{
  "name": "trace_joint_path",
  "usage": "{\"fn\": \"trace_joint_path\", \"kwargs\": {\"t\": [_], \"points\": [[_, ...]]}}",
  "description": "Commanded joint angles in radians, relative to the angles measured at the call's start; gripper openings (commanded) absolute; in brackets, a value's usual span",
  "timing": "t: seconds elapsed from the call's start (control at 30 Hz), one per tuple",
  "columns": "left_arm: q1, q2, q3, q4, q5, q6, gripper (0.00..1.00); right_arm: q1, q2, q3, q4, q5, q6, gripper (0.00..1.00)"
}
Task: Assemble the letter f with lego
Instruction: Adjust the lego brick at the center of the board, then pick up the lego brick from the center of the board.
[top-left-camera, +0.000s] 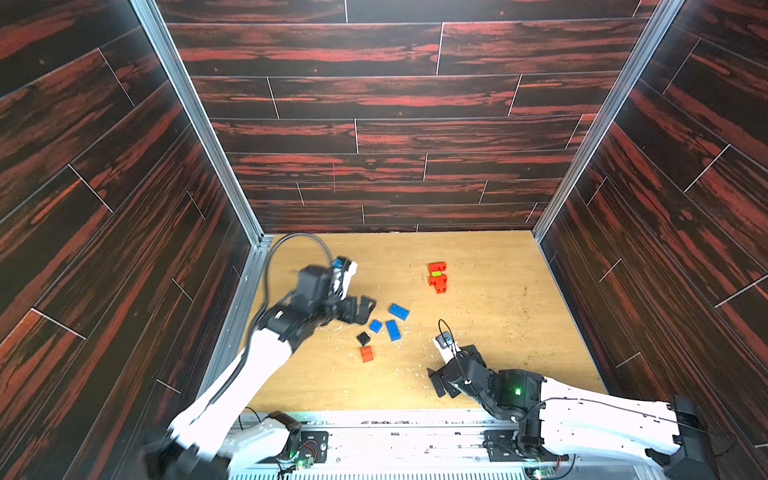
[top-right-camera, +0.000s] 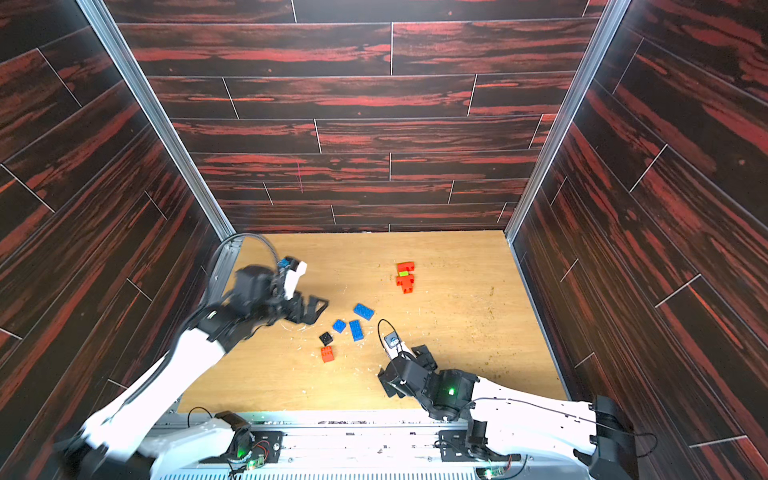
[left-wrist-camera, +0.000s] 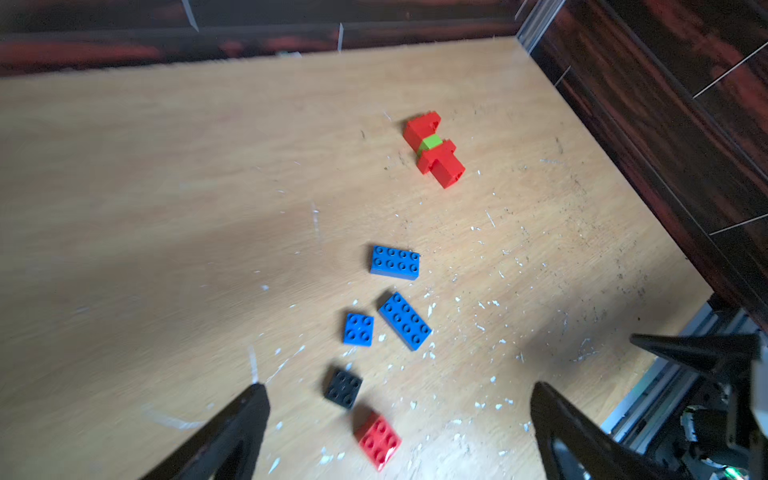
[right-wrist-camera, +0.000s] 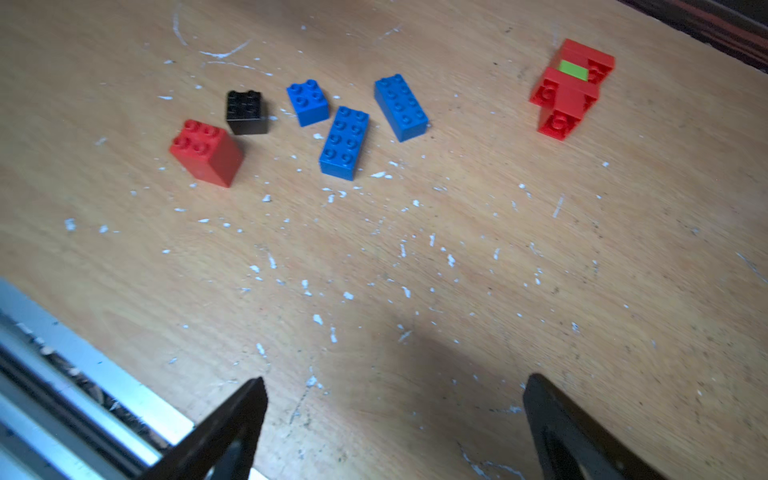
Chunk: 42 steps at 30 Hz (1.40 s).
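Both end effectors are spread and empty. The loose lego lies mid-surface, just right of the left end effector and far-left of the right end effector, so the left arm is nearer. The nearer blue oblong has its long axis running near-far. The red-green stack sits farther back.

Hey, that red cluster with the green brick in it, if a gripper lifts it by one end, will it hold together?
The red cluster is probably stiff: hard bricks pressed together. It may split at the green brick, seemingly the narrow link between the red halves. Pushed, it would likely slide, not roll: its faces are flat.
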Motion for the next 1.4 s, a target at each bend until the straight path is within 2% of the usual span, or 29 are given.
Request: {"fn": "trace_joint_path", "kwargs": {"t": [0.0, 0.2, 0.3, 0.5, 0.9, 1.07, 1.37], "points": [[0.004, -0.177, -0.083, -0.089, -0.105, 0.027, 1.0, 0.016, 0.039, 0.046, 0.056, -0.04, -0.004, 0.98], [0.004, -0.453, -0.213, -0.129, -0.121, 0.067, 1.0, 0.031, 0.17, 0.131, 0.061, -0.054, 0.008, 0.98], [0.004, -0.523, -0.258, -0.139, -0.129, 0.061, 1.0, 0.035, 0.243, 0.185, 0.064, -0.068, 0.01, 0.98], [0.003, -0.569, -0.259, -0.197, -0.076, 0.07, 1.0, 0.042, 0.371, 0.29, 0.065, -0.099, 0.049, 0.96], [0.004, -0.625, -0.301, -0.174, 0.029, 0.108, 1.0, 0.043, 0.56, 0.438, 0.037, -0.17, 0.111, 0.91], [0.004, -0.623, -0.295, -0.181, 0.149, 0.135, 1.0, 0.044, 0.634, 0.501, 0.015, -0.203, 0.129, 0.9], [0.004, -0.723, -0.288, -0.2, 0.11, 0.142, 1.0, 0.047, 0.721, 0.564, 0.031, -0.229, 0.168, 0.85]]}}
